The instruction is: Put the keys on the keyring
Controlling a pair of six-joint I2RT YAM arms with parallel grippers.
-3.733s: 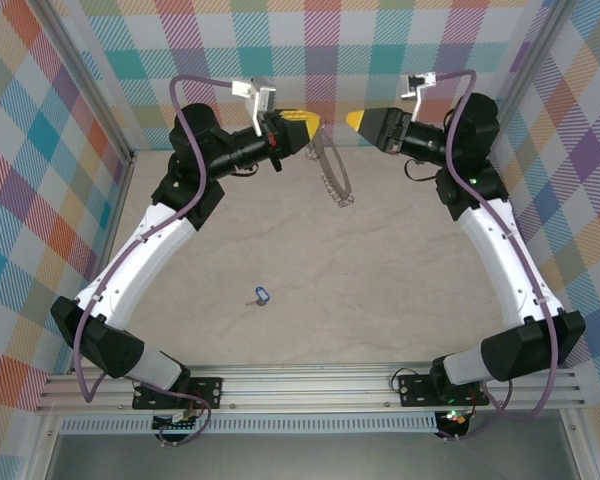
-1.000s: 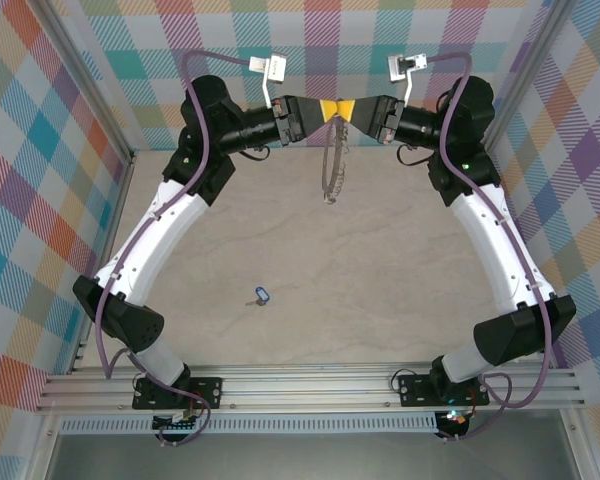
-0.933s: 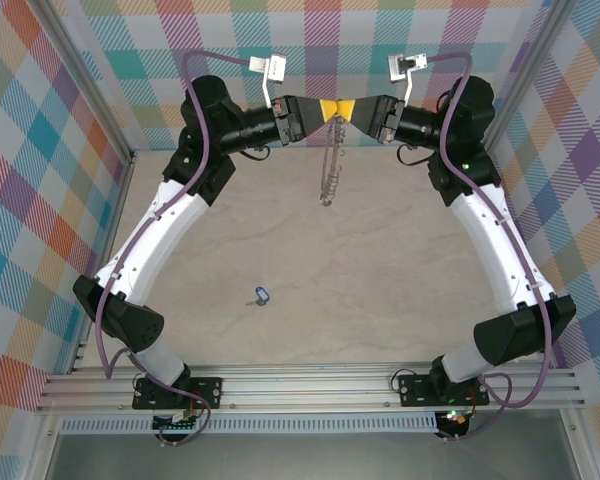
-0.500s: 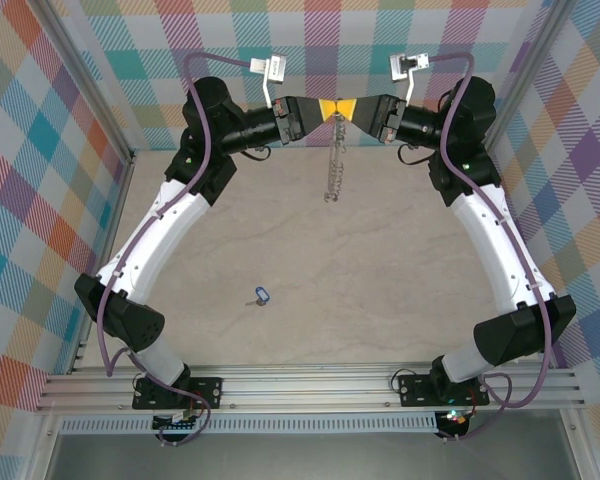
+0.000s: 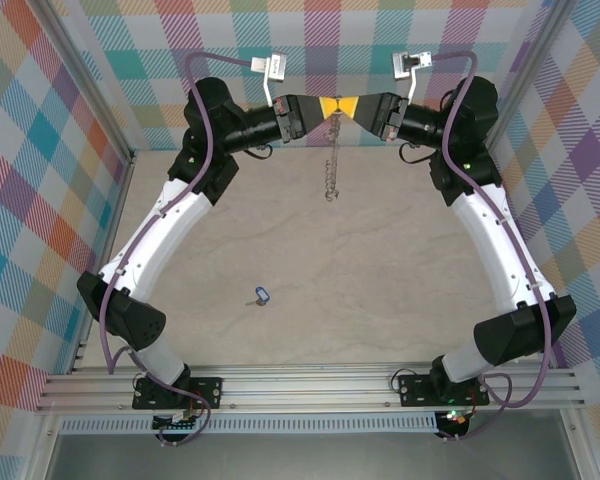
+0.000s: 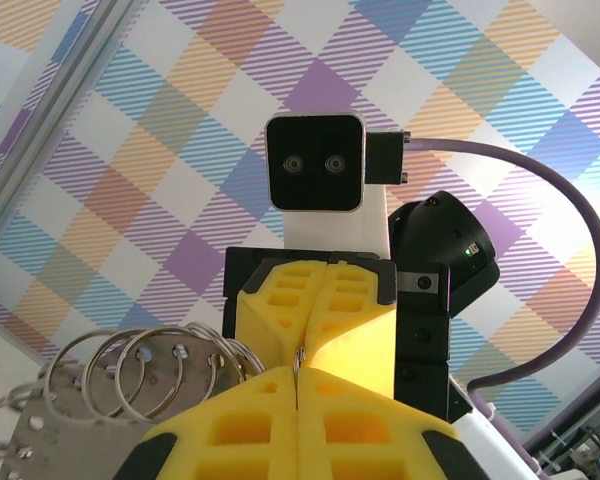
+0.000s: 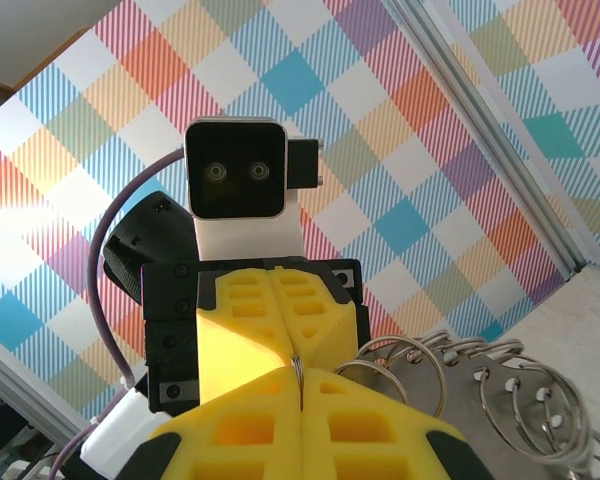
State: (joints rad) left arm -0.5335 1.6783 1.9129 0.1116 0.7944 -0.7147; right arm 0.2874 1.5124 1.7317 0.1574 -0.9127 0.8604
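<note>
Keyring [image 5: 331,170]: thin metal hoop (loop-fringed), pinched between yellow jaws.

bright, even light; soft shadows; sharp focus.

The top external camera sits high above and behind the arm bases. It looks steeply down from afar on the whole beige marbled surface [image 5: 380,270] and the plaid walls [image 5: 40,200]. Each wrist camera looks very closely along its own yellow foam gripper, tilted up at a wall. The left gripper [image 6: 298,395] and right gripper [image 7: 300,400] face each other head-on. All three views share their meeting tips and the thin grey metal keyring [image 5: 331,170] fringed with small loops.
</note>
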